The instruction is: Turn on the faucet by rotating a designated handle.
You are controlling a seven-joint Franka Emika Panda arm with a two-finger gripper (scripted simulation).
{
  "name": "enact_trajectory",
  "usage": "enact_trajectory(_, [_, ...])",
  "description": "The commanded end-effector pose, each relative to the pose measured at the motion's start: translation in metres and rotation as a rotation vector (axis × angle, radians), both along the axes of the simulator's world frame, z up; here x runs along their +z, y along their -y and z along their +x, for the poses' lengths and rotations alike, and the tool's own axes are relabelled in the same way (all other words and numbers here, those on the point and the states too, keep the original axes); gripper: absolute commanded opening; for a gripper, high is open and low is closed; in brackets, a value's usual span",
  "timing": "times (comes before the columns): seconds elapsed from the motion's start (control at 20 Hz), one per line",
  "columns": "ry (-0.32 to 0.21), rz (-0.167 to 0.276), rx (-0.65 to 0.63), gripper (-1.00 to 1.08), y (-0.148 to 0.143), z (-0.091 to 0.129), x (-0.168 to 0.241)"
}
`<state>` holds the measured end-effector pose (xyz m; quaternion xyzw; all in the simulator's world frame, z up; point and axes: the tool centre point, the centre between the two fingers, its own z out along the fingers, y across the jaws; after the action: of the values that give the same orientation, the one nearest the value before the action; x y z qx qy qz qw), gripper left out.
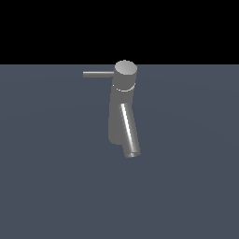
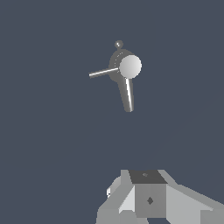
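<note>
The faucet is standing alone on the grey desk, its spout slanting down toward the camera in the exterior view. The handle is sticking out sideways from the round cap, toward the exterior view's left. The pincer is hovering well apart from it, touching nothing; whether it is wide or narrow I cannot tell. Judging by this, the approach, contact and turning are all waiting to be done.

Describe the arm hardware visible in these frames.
Only the wrist view shows any: blocky, faceted white and light-grey shapes at the frame's edge, with a darker grey square-faced block in the middle carrying a small dark diamond mark. No cables visible. The claw's fingertips are out of frame. The exterior view shows no arm.
</note>
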<state>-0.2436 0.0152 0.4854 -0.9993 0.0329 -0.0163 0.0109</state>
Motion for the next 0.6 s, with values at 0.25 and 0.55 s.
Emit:
enact_trajectory(0.25, [0.040, 0.051, -0.139, -1.00, -0.011, 0.011, -0.026])
enact_trajectory(0.55, [0.085, 0.109, -0.295, -1.00, -0.024, 0.026, -0.054])
